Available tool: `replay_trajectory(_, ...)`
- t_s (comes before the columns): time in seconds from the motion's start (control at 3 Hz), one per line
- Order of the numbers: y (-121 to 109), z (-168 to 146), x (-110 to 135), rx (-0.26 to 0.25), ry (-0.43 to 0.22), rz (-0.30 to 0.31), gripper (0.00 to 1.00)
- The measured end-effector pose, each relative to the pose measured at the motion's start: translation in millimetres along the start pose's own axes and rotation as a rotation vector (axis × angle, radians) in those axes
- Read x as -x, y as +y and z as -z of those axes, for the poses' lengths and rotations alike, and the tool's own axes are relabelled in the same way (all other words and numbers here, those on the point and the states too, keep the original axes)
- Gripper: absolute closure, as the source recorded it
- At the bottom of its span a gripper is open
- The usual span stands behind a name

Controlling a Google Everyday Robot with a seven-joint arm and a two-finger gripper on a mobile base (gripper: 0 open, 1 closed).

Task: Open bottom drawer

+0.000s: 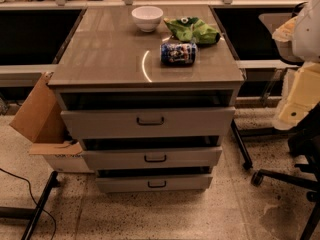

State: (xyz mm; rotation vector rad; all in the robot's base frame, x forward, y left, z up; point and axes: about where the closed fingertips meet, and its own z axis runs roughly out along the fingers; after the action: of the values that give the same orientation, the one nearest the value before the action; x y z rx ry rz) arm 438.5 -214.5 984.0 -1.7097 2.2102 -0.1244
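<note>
Lowest on the cabinet (100,54): bottom drawer (122,183), the smallest-looking grey front, just above the floor (150,214) and under two larger fronts.
Handle: black loop (157,184) at the centre of the front, its long axis running left to right.
Gripper: pale shape (296,104) at the right edge of view, level with the cabinet's upper part and well apart from the drawer; I cannot tell whether it is wide or narrow.
Direction: the handle lies down and to the left of the gripper.
Next move, as a judgement: drop low, cross left to the loop, then pull straight out toward the camera.
</note>
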Motion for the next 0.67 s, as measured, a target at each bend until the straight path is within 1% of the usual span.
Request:
replay_trajectory(0.33,1,-2,1,-0.003,-0.014,0.005,0.0)
replay_trajectory(0.67,22,-56,11,0.063,-0.081,0.04,0.0)
